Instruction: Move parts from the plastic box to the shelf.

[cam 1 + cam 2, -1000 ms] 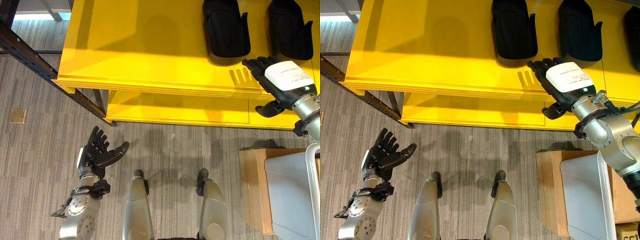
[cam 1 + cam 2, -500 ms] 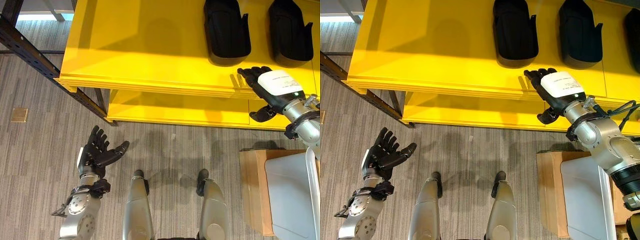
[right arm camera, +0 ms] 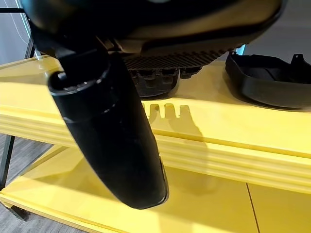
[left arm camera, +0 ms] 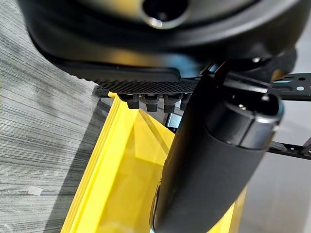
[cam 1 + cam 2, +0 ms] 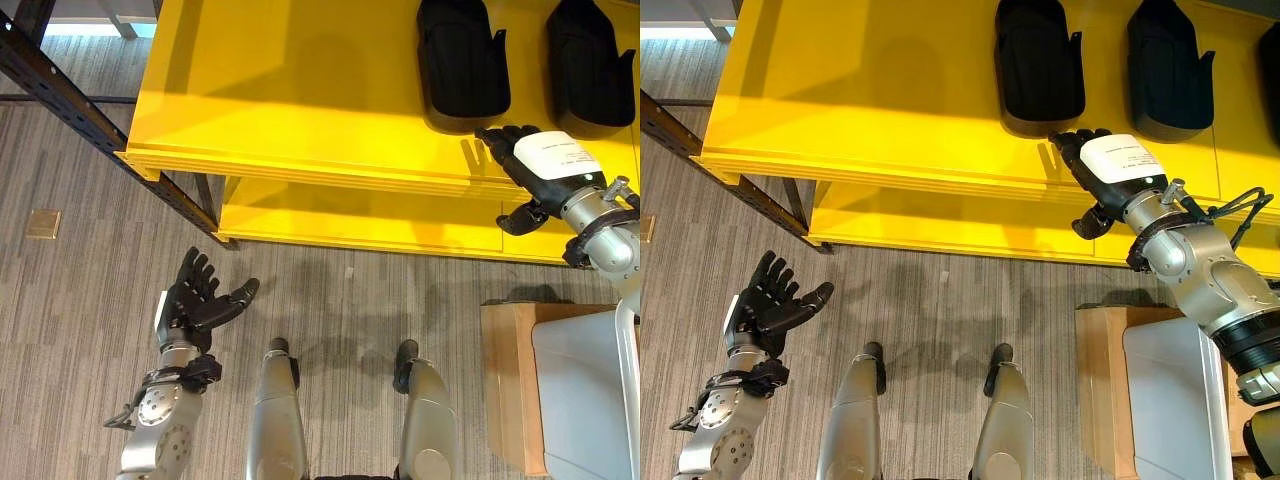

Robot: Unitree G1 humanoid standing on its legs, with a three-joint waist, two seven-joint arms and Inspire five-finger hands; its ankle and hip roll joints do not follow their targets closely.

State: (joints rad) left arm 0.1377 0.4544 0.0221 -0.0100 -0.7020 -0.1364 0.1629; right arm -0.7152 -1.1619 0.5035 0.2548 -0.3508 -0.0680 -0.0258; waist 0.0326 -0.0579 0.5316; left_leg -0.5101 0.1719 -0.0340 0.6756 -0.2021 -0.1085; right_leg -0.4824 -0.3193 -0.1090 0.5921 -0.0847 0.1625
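Observation:
Two black moulded parts [image 5: 463, 65] [image 5: 588, 65] lie side by side on the top of the yellow shelf [image 5: 300, 90], and a third part [image 5: 1272, 60] lies at the far right. My right hand [image 5: 540, 165] hovers over the shelf's front edge just in front of the parts, open and holding nothing. Its wrist view has the nearer part [image 3: 272, 82] past the straight fingers [image 3: 160, 73]. My left hand [image 5: 200, 305] is open and idle above the floor at the lower left. The pale plastic box [image 5: 585, 390] stands at the lower right.
The plastic box rests on a brown cardboard box [image 5: 505, 380]. A lower yellow shelf level [image 5: 350, 215] runs under the top one. A dark metal rack frame [image 5: 90, 120] slants across the upper left. Grey striped floor [image 5: 340, 290] lies between shelf and robot.
My right hand has shifted a little to the left along the shelf's front edge, and its wrist has drawn in. The left hand has stayed put. The view has shifted slightly.

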